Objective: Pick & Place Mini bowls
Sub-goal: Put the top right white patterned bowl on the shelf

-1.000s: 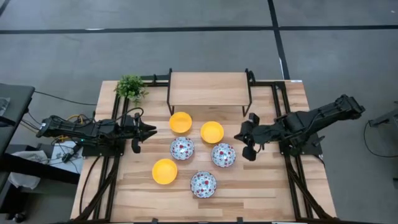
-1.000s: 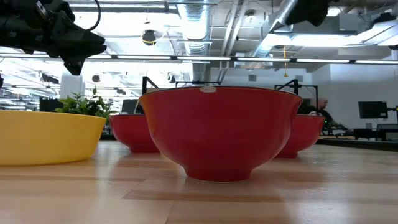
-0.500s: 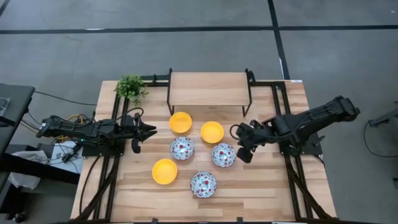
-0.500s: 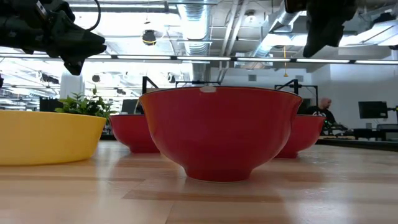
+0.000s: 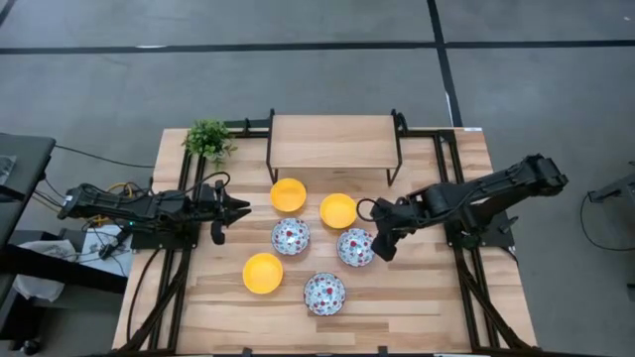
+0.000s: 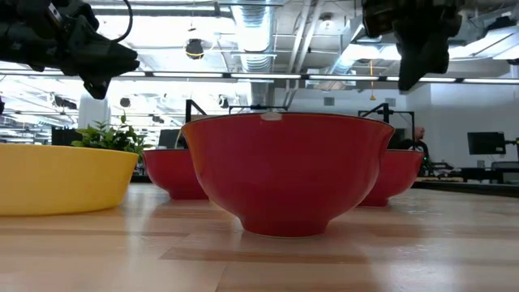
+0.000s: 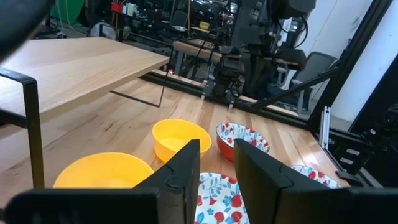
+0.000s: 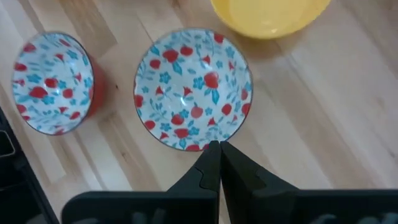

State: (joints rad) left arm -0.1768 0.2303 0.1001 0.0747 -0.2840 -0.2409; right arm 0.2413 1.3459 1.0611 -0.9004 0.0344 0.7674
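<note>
- Your right gripper (image 5: 375, 248) hangs over the middle of the desk (image 5: 437, 307), at the right rim of a floral bowl (image 5: 355, 248); its fingers are pressed fully together and hold nothing (the right wrist view shows the tips meeting just at that bowl's rim (image 8: 193, 87)).
- Your left gripper (image 5: 220, 210) waits above the desk's left edge, pointing inward; its fingers (image 7: 186, 168) stand a little apart with nothing between them.
- You have six mini bowls on the desk, all upright and none stacked.
- Yellow bowl (image 5: 288, 194): just in front of the wooden shelf (image 5: 332, 141) at the back edge, left of centre.
- Second yellow bowl (image 5: 338, 210): just beside the first, toward the right, near the right gripper.
- Third yellow bowl (image 5: 263, 273): toward the front edge, left of centre.
- Second floral bowl (image 5: 290, 236): at the centre, between the yellow ones (nearest to the left gripper).
- Third floral bowl (image 5: 324, 293): closest to the front edge, near the middle; its red outer wall (image 6: 284, 174) fills the low view.
- A small green plant (image 5: 208, 139) stands at the back left corner, well apart from the bowls.
</note>
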